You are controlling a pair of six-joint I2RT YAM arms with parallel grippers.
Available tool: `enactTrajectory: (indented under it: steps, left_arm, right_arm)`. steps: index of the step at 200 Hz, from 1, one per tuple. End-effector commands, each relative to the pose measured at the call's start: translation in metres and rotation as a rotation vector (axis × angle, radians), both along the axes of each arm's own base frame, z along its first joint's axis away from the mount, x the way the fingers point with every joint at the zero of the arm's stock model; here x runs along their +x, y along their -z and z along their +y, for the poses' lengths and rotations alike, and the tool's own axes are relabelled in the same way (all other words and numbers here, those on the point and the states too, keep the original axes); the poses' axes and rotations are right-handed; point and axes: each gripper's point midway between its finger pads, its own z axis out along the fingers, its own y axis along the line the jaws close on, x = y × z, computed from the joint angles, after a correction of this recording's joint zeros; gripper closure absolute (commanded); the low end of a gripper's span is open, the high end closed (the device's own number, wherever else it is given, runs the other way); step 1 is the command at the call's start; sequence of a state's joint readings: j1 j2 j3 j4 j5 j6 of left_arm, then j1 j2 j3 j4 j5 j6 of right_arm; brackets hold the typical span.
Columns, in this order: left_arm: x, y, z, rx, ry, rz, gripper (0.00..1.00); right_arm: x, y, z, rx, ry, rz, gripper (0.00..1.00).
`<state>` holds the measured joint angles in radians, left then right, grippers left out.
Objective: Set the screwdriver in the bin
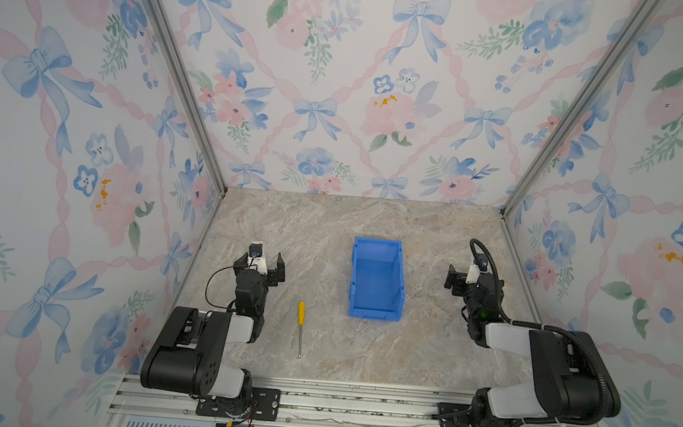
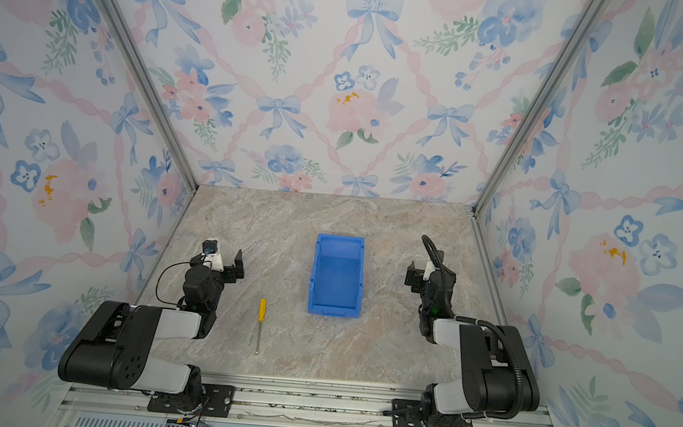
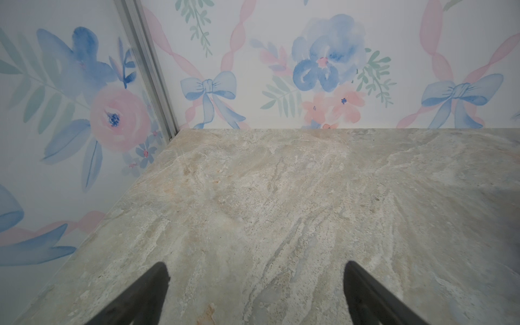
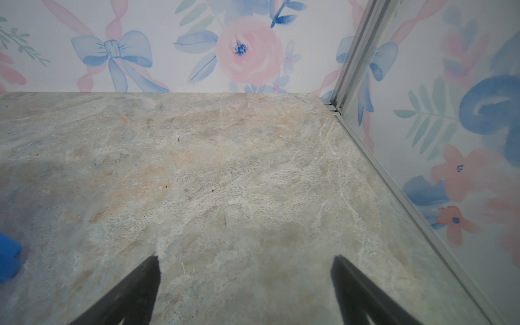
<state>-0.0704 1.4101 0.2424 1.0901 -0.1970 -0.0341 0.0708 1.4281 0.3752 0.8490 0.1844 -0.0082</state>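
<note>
Marbled stone tabletop (image 1: 424, 354) walled by floral wallpaper (image 1: 342, 77); left pincer (image 3: 254, 270) and right pincer (image 4: 244, 264) both wide, empty

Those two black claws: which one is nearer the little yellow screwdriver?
The left gripper. The screwdriver lies on the table just beside its arm, while the right gripper sits beyond the blue bin.

Even bright light, soft shadows; wrist views' edges blurred.
</note>
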Motion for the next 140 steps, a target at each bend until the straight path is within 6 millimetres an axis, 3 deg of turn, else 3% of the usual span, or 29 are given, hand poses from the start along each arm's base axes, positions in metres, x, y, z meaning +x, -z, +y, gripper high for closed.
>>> enactTrajectory:
  steps: [1,31,60,113,140]
  left_arm:
    - [0.003,0.008,0.005,-0.003,-0.02,0.038,0.02]
    - [0.006,0.008,0.005,-0.002,-0.024,0.056,0.03]
    - [0.004,0.007,0.006,-0.02,-0.04,0.131,0.03]
    - [-0.012,0.006,-0.001,-0.156,-0.071,0.322,0.03]
    - [-0.023,-0.002,-0.018,-0.228,-0.049,0.417,0.02]
  right_arm:
    - [-0.005,0.003,-0.002,-0.002,0.022,0.002,0.03]
    - [0.0,0.005,0.0,-0.025,0.034,0.024,0.03]
    - [-0.013,-0.009,0.008,-0.042,0.025,0.049,0.03]
    - [-0.047,-0.063,0.03,0.006,0.047,0.099,0.03]
    - [-0.063,-0.076,0.039,0.046,0.072,0.186,0.03]
